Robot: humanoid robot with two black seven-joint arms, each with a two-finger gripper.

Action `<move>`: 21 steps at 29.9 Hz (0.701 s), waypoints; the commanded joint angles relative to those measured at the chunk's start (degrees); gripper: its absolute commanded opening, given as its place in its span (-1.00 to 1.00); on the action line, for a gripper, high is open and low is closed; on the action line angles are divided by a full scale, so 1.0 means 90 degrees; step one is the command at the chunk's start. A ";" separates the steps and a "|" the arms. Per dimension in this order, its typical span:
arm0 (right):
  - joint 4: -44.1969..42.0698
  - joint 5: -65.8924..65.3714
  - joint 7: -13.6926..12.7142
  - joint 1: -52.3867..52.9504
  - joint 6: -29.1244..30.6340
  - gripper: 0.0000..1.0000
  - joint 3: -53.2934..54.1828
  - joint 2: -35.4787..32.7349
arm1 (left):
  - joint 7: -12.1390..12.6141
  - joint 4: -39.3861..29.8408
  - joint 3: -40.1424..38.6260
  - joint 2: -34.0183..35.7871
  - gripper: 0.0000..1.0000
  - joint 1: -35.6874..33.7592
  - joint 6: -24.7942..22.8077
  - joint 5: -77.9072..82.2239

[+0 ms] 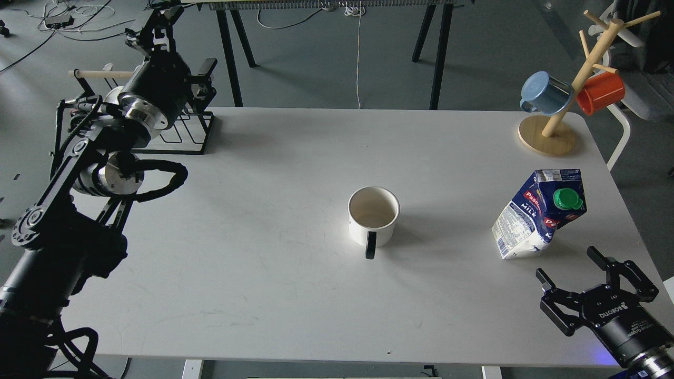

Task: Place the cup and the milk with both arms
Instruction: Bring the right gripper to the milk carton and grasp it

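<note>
A white cup (373, 215) with a black handle facing me stands upright near the middle of the white table (274, 295). A blue and white milk carton (537, 216) with a green cap stands dented and leaning at the right. My right gripper (570, 265) is open and empty, just in front of the carton and slightly to its right, a short way apart from it. My left gripper (157, 36) is raised beyond the table's back left corner, far from the cup; it looks dark and its fingers cannot be told apart.
A wooden mug tree (547, 136) with a blue cup (545, 93) and an orange cup (600, 92) stands at the back right corner. A black wire rack (184, 138) with a wooden rod sits at the back left, under my left arm.
</note>
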 commanded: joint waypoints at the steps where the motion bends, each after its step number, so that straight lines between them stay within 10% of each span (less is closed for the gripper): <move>1: -0.0059 -0.0261 0.0006 0.0263 0.0000 0.98 0.0006 0.0305 | 0.0001 -0.0001 -0.0003 -0.0007 0.99 0.0001 -0.0003 0.0000; 21: -0.1202 -0.0788 0.0376 0.1475 0.0000 0.90 -0.0043 0.0794 | 0.0001 -0.0001 -0.0003 0.0003 0.99 0.0010 -0.0004 0.0000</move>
